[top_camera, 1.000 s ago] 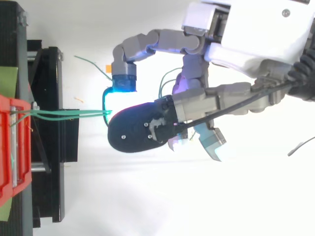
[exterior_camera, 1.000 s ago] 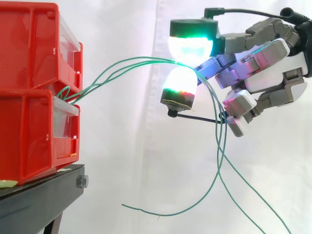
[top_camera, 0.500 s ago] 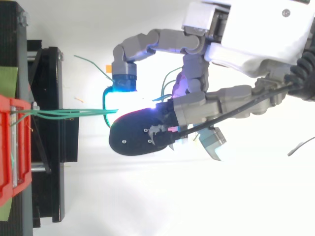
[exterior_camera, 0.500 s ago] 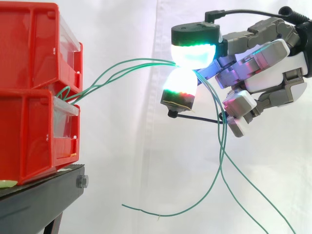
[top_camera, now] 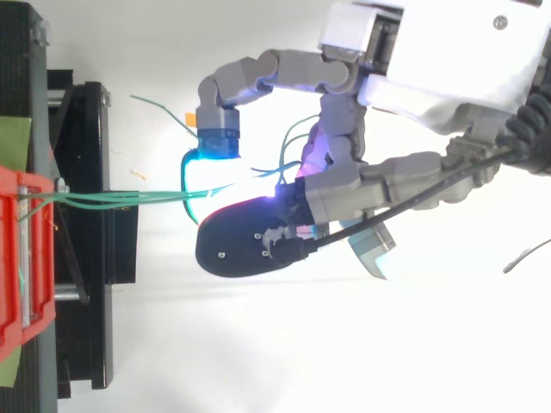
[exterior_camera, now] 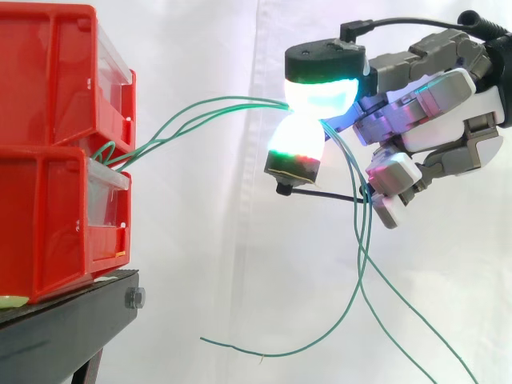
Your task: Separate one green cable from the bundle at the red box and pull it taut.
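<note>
Three thin green cables [exterior_camera: 200, 112] leave the gap between the two stacked red boxes [exterior_camera: 56, 152] and arc rightward to my hand [exterior_camera: 440, 112]. Two glowing fingertips [exterior_camera: 320, 90], one above the other, are pressed together on the cables about level with the upper box. I cannot tell whether one cable or all of them sit in the pinch. Past the pinch the cables hang slack in long loops [exterior_camera: 362, 272] below the hand. From above, the cables [top_camera: 120, 198] run as a tight bundle from the red box [top_camera: 21, 258] to the hand [top_camera: 413, 95].
The red boxes stand on a black stand [exterior_camera: 64, 328] at the left, its frame [top_camera: 86, 215] reaching out under the cables. A white curtain hangs behind. Loose cable ends trail near the lower edge of the side view [exterior_camera: 240, 348].
The upper fingertip has shifted slightly to the right while staying pressed on the lower one. In the top view the black-backed finger moved a little sideways. The cables barely moved.
</note>
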You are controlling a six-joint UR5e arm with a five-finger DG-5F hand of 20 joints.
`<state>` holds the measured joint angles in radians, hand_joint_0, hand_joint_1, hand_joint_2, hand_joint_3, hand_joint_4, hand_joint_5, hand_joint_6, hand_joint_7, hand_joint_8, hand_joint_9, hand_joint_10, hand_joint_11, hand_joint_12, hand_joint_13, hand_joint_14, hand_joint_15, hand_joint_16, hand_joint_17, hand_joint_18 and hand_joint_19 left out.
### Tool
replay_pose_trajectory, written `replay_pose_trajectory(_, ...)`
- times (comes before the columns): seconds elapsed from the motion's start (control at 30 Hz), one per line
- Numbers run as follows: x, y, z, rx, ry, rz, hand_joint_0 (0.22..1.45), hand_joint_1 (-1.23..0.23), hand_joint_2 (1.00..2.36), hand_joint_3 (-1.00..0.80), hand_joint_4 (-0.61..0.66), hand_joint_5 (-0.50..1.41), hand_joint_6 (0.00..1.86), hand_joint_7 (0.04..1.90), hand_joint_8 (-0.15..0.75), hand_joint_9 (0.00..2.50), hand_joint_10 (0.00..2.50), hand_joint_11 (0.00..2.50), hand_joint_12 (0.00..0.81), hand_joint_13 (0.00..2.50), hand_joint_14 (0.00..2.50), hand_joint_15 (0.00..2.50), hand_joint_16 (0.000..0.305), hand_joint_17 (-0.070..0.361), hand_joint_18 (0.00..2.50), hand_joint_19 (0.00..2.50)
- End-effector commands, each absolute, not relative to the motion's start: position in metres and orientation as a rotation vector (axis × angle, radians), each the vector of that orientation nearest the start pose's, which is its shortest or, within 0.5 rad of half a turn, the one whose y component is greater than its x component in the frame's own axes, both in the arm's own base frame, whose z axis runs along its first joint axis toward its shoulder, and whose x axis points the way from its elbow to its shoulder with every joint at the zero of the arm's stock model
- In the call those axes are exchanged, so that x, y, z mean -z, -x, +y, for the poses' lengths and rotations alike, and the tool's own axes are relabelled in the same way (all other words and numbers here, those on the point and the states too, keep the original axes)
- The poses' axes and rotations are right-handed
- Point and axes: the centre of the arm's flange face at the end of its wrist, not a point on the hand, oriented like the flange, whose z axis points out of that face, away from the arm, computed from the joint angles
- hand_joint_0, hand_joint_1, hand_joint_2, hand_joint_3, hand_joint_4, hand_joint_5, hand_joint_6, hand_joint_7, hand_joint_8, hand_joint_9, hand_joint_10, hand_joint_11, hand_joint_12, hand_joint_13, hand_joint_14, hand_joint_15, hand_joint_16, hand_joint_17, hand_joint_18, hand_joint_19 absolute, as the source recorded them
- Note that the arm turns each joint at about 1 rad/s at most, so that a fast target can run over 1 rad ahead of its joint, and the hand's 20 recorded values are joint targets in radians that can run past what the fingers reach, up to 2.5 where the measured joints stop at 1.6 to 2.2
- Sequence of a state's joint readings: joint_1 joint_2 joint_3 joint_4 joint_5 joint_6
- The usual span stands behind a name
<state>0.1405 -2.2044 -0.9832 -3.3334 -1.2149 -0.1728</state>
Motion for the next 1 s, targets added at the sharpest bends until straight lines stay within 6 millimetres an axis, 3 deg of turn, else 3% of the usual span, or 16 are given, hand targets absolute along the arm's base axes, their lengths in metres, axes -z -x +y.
replay_pose_trajectory(0.0,-0.3681,-0.7271,-0.0675,-0.753,-1.277,1.351,0.65,-0.75,1.01,-0.34,0.09,0.15,0.5,1.34,0.205,1.98,0.02,0.48,0.367,1.42,0.02,0.55,0.059,0.133,1.12,0.5)
replay_pose_trajectory(0.07,-0.3681,-0.7271,-0.0675,-0.747,-1.271,1.355,0.59,-0.67,1.0,-0.5,0.09,0.15,0.5,1.34,0.197,1.97,0.02,0.48,0.358,1.42,0.02,0.56,0.058,0.13,1.09,0.51)
replay_pose_trajectory(0.3,-0.3683,-0.7272,-0.0697,-0.729,-1.252,1.364,0.52,-0.33,1.0,-0.5,0.1,0.15,0.5,1.34,0.2,1.98,0.02,0.46,0.378,1.44,0.02,0.55,0.061,0.137,1.13,0.5)
replay_pose_trajectory(0.37,-0.3683,-0.7272,-0.0697,-0.722,-1.243,1.37,0.54,-0.31,1.0,-0.5,0.09,0.15,0.5,1.33,0.202,1.99,0.02,0.46,0.371,1.43,0.02,0.55,0.059,0.134,1.12,0.5)
replay_pose_trajectory(0.53,-0.3683,-0.7272,-0.0697,-0.717,-1.239,1.373,0.68,-0.54,1.0,-0.49,0.08,0.15,0.5,1.32,0.193,2.0,0.02,0.5,0.372,1.44,0.02,0.56,0.055,0.124,1.12,0.53)
replay_pose_trajectory(0.57,-0.3684,-0.7274,-0.0696,-0.718,-1.238,1.372,0.7,-0.59,1.01,-0.42,0.08,0.15,0.5,1.31,0.19,2.0,0.02,0.51,0.372,1.44,0.02,0.56,0.055,0.123,1.12,0.53)
replay_pose_trajectory(0.97,-0.3673,-0.7277,-0.0696,-0.717,-1.239,1.373,0.73,-0.7,1.02,-0.2,0.04,0.15,0.5,1.32,0.21,2.01,0.02,0.52,0.371,1.43,0.02,0.56,0.055,0.123,1.12,0.53)
